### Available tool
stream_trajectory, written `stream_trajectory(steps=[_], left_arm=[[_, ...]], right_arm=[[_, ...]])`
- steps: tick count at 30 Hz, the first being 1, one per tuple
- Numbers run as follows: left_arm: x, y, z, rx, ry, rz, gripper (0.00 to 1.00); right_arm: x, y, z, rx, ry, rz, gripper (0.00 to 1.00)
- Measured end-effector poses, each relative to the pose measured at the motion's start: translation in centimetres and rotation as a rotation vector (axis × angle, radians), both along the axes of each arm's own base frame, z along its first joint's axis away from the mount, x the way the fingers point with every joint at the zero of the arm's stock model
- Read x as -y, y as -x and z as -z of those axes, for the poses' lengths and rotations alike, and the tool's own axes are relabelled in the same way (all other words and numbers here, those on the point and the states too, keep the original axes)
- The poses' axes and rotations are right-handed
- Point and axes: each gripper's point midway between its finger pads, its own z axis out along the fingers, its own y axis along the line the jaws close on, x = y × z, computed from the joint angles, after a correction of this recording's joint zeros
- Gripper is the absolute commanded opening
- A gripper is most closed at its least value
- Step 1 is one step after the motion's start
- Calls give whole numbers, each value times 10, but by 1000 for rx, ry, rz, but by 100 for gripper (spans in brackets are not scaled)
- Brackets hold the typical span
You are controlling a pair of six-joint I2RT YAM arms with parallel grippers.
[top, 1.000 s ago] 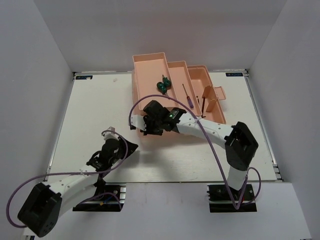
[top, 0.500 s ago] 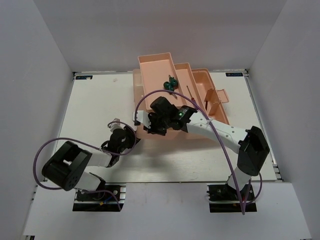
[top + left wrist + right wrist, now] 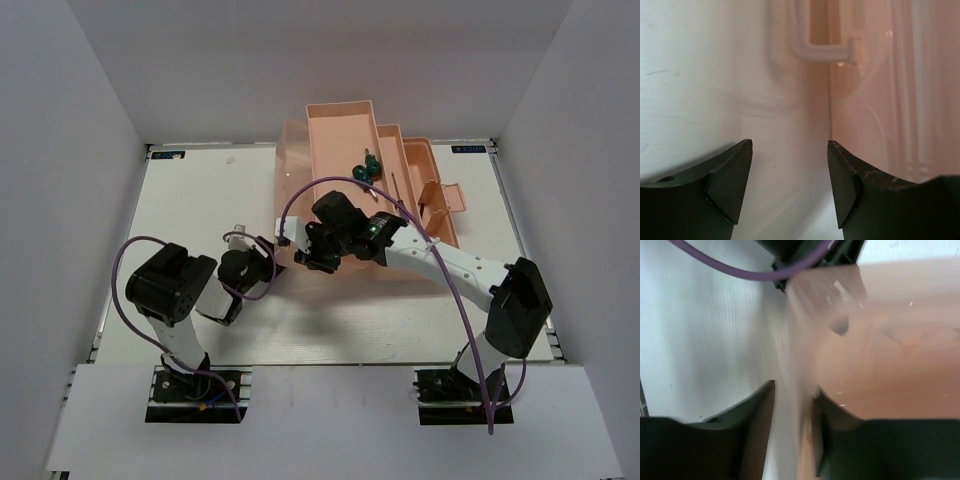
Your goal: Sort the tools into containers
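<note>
The salmon-pink toolbox (image 3: 345, 130) stands open at the back middle, its stepped tray compartments fanned out to the right. Two green-handled screwdrivers (image 3: 366, 168) lie in the large top tray. The other tools are too small to make out. My right gripper (image 3: 306, 252) is at the box's near left side; in the right wrist view it (image 3: 795, 397) is opening around the thin translucent lid wall (image 3: 805, 365), which is blurred. My left gripper (image 3: 270, 252) is open and empty just left of the box; in its wrist view (image 3: 790, 145) the lid handle (image 3: 825, 47) lies ahead.
The lid latch flap (image 3: 440, 195) sticks out at the box's right side. Purple cables (image 3: 340, 185) loop over both arms. The white table (image 3: 190, 200) has grey walls on three sides.
The toolbox has slid right and back, turning with my right gripper on it. My left arm has folded in and its gripper has moved right to the box's near left corner.
</note>
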Motion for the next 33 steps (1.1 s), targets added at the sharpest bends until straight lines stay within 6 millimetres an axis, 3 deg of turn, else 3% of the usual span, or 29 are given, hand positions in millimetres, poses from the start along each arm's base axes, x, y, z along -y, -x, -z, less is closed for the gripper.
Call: stream_trajectory(steps=[1, 2, 5, 8, 11, 12, 15, 18, 19, 23, 29, 33], left_arm=[[2, -1, -3, 8, 12, 10, 72], [4, -2, -6, 17, 18, 20, 72], [8, -5, -14, 42, 38, 39, 72], [11, -6, -22, 66, 55, 57, 72], [12, -5, -24, 72, 62, 72, 72], [13, -4, -25, 76, 66, 77, 72], [13, -6, -31, 93, 78, 81, 72], [12, -10, -35, 107, 83, 78, 72], [12, -11, -36, 111, 84, 74, 72], [10, -12, -38, 114, 85, 69, 72], [13, -18, -46, 137, 94, 70, 72], [17, -30, -61, 176, 109, 70, 72]], right_arm=[[-1, 1, 0, -1, -3, -4, 49], [-2, 3, 0, 0, -2, -9, 67], [-3, 5, 0, 1, 1, -19, 82], [-3, 5, -1, 12, 3, -31, 79], [1, 3, -3, 36, 15, -38, 64], [3, 2, -4, 44, 20, -37, 54], [13, 1, -14, 79, 31, -28, 52], [19, 1, -35, 137, 10, -13, 77], [22, 0, -39, 154, 11, 3, 90], [29, -3, -39, 171, 36, 52, 90], [52, -8, 3, 154, 131, 170, 90], [57, -11, -7, 180, 118, 204, 90]])
